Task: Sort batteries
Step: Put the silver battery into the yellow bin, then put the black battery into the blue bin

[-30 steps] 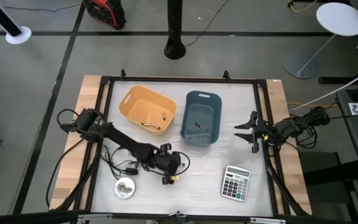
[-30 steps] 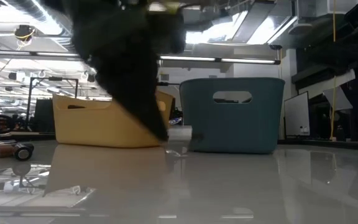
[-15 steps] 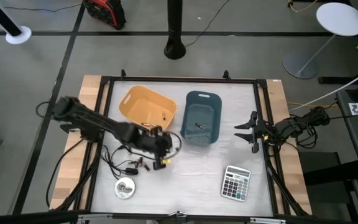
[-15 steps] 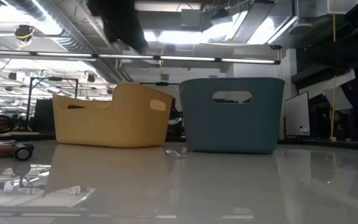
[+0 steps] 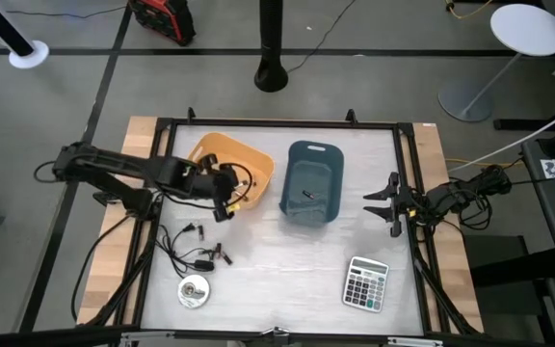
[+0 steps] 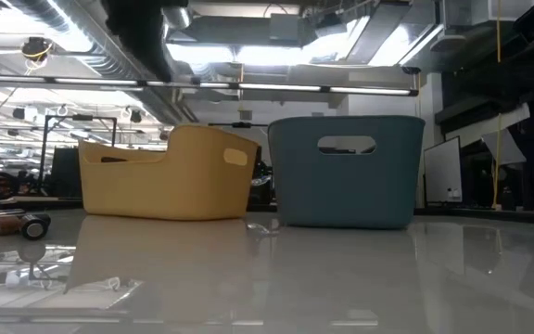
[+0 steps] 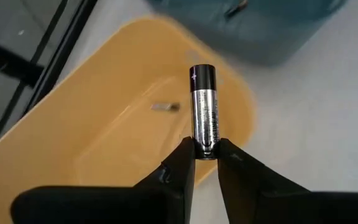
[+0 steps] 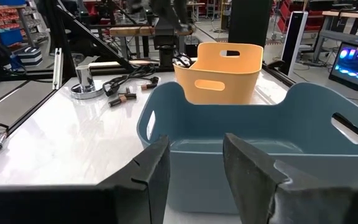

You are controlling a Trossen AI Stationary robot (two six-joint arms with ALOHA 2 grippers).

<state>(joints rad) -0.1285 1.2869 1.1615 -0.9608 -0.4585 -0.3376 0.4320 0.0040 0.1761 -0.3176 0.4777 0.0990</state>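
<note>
Silvery cylindrical battery with a dark cap [image 7: 204, 106] is pinched at its lower end by the left claw [image 7: 205, 155], above the yellow plastic bin [image 5: 249, 162]. Rigid, light, slick: an end-grip may pivot. Right claw [image 5: 390, 203], beside the blue bin [image 5: 308, 154], is open.

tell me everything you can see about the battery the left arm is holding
The battery is a slim cylinder with a silvery, metallic-looking body bearing fine print and a black band at its far end. The left gripper has its jaws shut on the near end, so the battery sticks straight out from the fingertips. It hangs in the air above the yellow bin, touching only the jaws. Another small battery lies on the bin's floor below it.
</note>
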